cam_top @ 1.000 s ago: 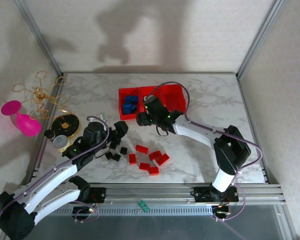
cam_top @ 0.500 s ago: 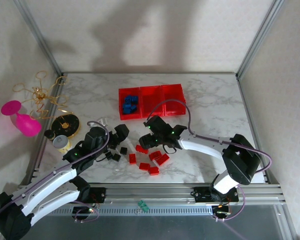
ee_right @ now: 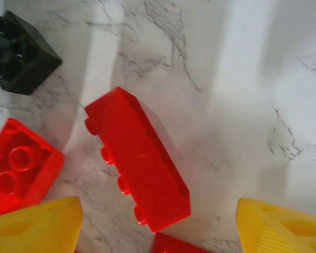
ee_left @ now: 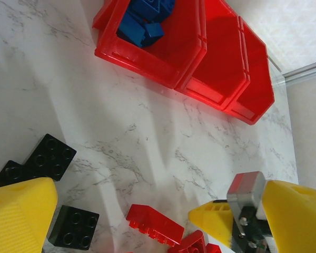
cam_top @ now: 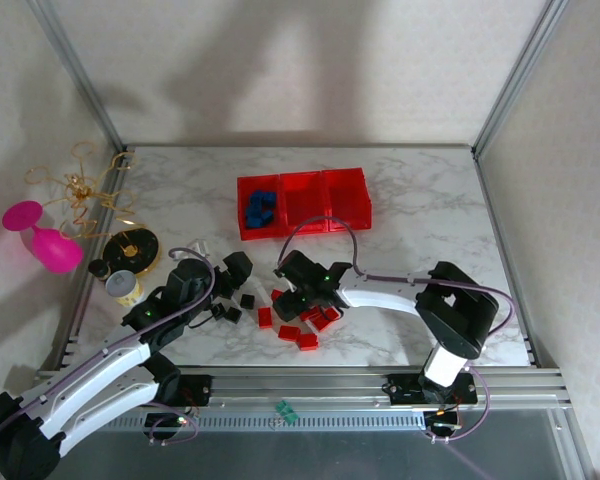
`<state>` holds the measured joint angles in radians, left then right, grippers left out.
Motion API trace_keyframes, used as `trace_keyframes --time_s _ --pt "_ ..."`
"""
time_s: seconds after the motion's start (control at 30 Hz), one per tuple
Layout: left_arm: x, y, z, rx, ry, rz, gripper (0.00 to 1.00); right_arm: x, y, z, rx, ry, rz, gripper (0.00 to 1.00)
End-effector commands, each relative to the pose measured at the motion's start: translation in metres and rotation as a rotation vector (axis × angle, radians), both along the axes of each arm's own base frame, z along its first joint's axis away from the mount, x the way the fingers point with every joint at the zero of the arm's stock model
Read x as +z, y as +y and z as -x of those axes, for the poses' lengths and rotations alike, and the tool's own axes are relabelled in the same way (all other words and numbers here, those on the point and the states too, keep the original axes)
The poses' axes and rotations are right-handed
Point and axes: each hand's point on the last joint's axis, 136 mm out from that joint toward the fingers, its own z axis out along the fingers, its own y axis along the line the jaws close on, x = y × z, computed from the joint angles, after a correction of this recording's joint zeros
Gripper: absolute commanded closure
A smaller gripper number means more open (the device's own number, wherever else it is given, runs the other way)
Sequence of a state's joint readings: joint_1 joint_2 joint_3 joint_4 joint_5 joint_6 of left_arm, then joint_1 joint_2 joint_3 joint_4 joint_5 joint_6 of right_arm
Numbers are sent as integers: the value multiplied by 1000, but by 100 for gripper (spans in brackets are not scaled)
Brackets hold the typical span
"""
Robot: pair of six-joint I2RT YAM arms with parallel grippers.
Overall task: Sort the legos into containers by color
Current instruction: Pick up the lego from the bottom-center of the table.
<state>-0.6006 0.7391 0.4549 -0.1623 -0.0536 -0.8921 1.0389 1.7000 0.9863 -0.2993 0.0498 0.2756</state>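
Three bins (cam_top: 302, 203) joined in row at far middle of table (cam_top: 420, 215); blue bricks (cam_top: 260, 207) in left bin. Red bricks (cam_top: 307, 341) loose on table nearer front, black bricks (cam_top: 247, 300) just left of them. Right gripper (ee_right: 155, 211) spread wide, low over red pile; long red brick (ee_right: 139, 179) lies between its fingertips, touching neither. Left gripper (ee_left: 121, 203) also spread, nothing pinched, high over black bricks; one black brick (ee_left: 73, 227) just beside fingertip (ee_left: 18, 216).

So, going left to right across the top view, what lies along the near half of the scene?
First the pink goblet → yellow-and-black disc → loose black legos → loose red legos.
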Motion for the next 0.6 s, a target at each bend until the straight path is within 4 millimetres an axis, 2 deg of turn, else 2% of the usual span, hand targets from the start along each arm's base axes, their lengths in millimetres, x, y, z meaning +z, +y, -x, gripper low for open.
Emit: trace_keyframes --time_s 0.0,0.27,0.57 --pt "-4 6 3 26 7 -11 0 -1 6 -8 19 -45 30 27" --pt "-2 7 2 32 3 -18 0 -6 19 -14 48 -54 33 41" --pt "-2 7 1 33 -1 -20 0 -7 26 -14 61 -43 15 66"
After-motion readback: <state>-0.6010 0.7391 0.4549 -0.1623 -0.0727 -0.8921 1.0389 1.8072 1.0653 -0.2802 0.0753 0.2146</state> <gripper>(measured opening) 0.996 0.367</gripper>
